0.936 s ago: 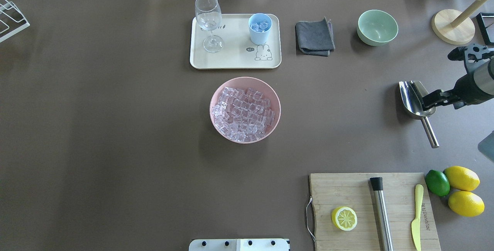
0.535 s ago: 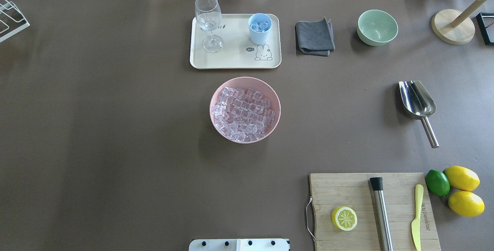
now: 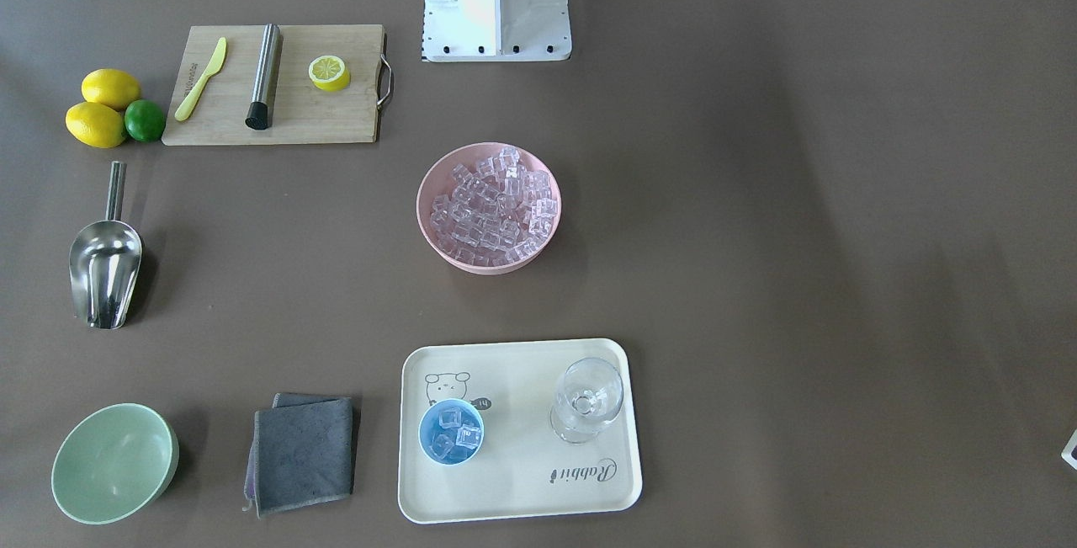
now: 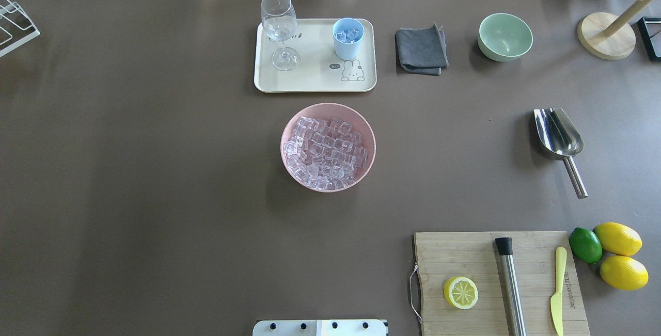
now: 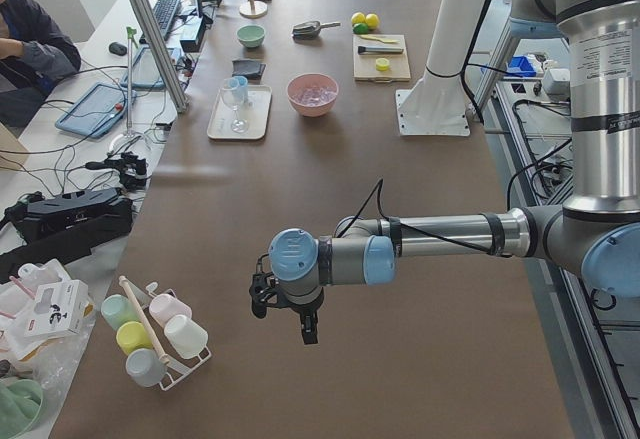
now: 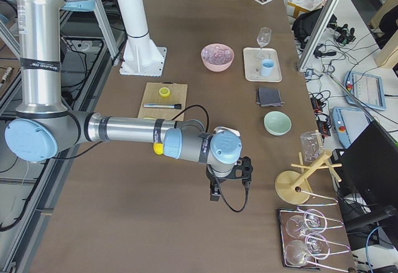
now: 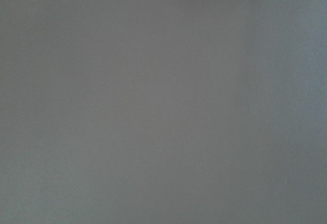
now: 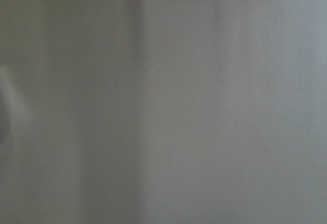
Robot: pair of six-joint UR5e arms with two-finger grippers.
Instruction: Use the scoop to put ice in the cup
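**Status: both arms held over the bench ends, scoop lying free**

1. Left arm [image 5: 440, 234]: the forearm reaches out roughly level over the left end of the bench [image 4: 155, 171]. The wrist is bent so that the tool points down at the bare surface. It hangs near a rack of mugs [image 5: 150, 334], well apart from all task items. Its jaws are open. Nothing is seen between them.

2. Right arm [image 6: 124, 128]: the pose mirrors the left arm over the right end of the bench, with the forearm level and the tool pointing down. It hangs near a wooden stand [image 6: 298, 186]. Its jaws are open.

3. Scoop [image 4: 559, 137]: it lies flat on the bench at the right. The trough faces the far side and the handle points toward the near side. No arm touches it.

4. Cup [image 4: 347, 38]: it stands upright on the right part of the tray [image 4: 310, 80] and holds a few cubes. A wine glass [image 4: 279, 26] stands on the left part.

5. Ice [image 4: 325, 150]: the bulk fills the pink bowl [image 4: 283, 145] at bench centre, just near of the tray.
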